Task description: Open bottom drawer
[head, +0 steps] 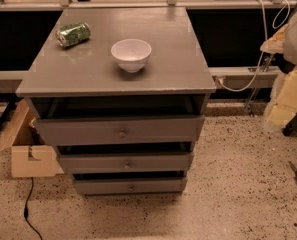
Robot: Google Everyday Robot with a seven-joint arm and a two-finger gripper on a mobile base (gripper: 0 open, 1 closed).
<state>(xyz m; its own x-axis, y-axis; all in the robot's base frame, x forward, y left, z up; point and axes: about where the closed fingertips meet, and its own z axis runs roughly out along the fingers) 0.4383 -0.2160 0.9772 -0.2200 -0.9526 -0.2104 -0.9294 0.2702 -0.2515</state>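
Observation:
A grey cabinet (pixel 113 79) with three stacked drawers stands in the middle of the camera view. The bottom drawer (pixel 103 186) is the narrowest grey front, lowest down, just above the floor. Its tiny round knob (pixel 132 187) sits at the centre. A thin dark gap shows above its front, and none of its inside is visible. The middle drawer (pixel 98 163) and the widest top drawer (pixel 78 130) lie above it. My gripper is in view at the right edge.
A white bowl (pixel 131 54) and a green can (pixel 73 34) lying on its side rest on the cabinet top. A cardboard box (pixel 28 156) and a black cable (pixel 28 209) are at the lower left. Pale bulky shapes (pixel 288 94) and white cables (pixel 258 59) stand at the right. Speckled floor (pixel 228 194) spreads in front.

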